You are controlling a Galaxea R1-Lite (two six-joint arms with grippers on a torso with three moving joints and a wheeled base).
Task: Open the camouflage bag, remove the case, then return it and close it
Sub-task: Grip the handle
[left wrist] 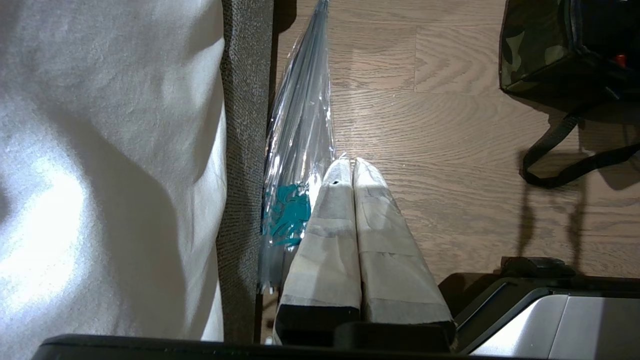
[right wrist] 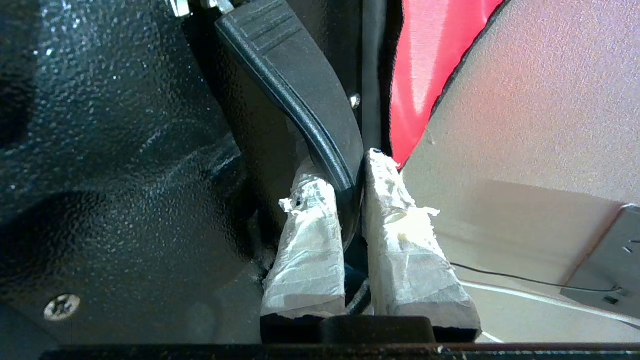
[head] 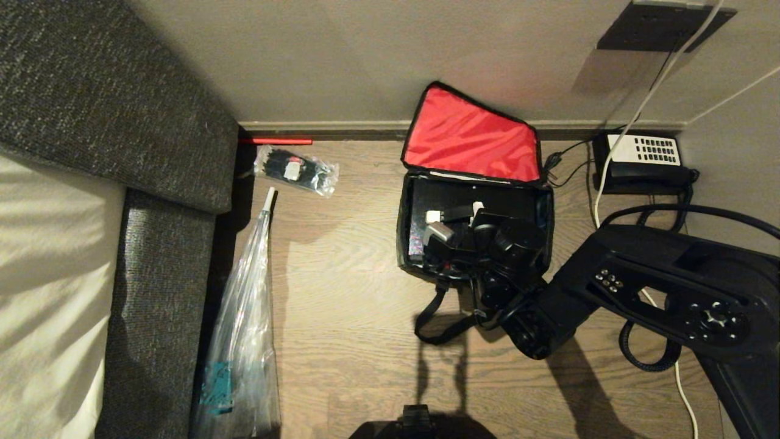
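Camouflage bag [head: 407, 235] sitting open on wooden floor [head: 341, 274] by far wall, red-lined lid [head: 472, 137] leaning back against wall. Black case [head: 454, 201] lying inside bag. Right gripper [right wrist: 352, 192] reaching down into bag, jaws pinching black handle [right wrist: 300, 95] of case. Left gripper [left wrist: 352, 172] hanging idle near bed [left wrist: 100, 165], jaws pressed together, beside clear plastic umbrella [left wrist: 300, 150]. Telephone [head: 643, 161] standing right of bag.

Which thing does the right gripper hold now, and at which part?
The right gripper is shut on the case, pinching its black carry handle.
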